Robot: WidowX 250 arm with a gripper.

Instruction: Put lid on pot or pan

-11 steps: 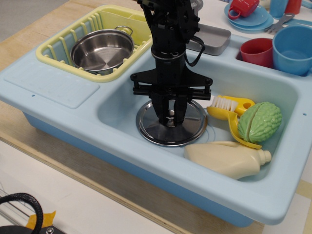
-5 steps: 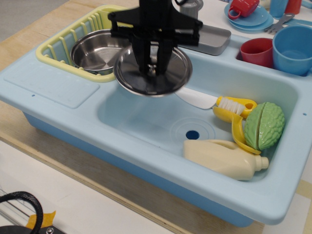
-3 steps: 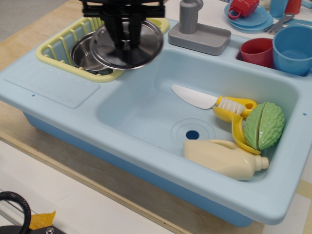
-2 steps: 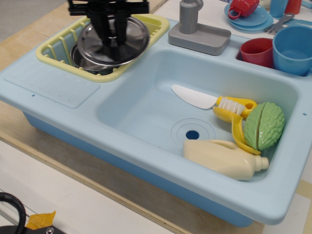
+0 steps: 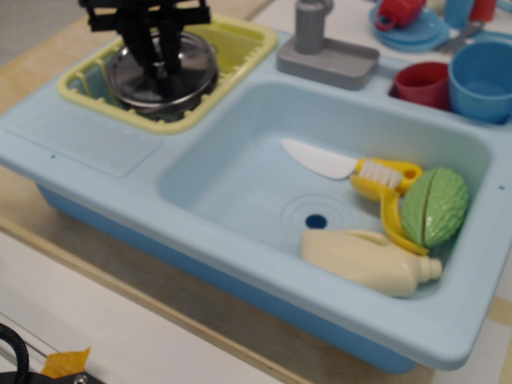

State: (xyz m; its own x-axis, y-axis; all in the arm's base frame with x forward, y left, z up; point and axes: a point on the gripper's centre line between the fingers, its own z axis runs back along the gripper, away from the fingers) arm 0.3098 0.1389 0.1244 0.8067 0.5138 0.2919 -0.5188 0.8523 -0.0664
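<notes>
My black gripper point(image 5: 158, 72) is shut on the knob of the shiny round steel lid point(image 5: 192, 62). It holds the lid right over the steel pot point(image 5: 160, 106) in the yellow dish rack point(image 5: 232, 44) at the back left. The lid covers nearly all of the pot; only the pot's front rim shows below it. I cannot tell whether the lid rests on the pot or hangs just above it. The frame is a little blurred.
The light blue sink point(image 5: 240, 184) holds a white knife point(image 5: 316, 160), a yellow brush point(image 5: 384, 184), a green vegetable point(image 5: 434, 206) and a cream bottle point(image 5: 368, 260). A grey faucet point(image 5: 324, 44) stands behind the basin. Red point(image 5: 420, 84) and blue cups point(image 5: 480, 80) stand at the back right.
I lifted the lid out of the sink basin and carried it left and back. It now sits over the pot in the yellow rack, lower than a moment ago.
</notes>
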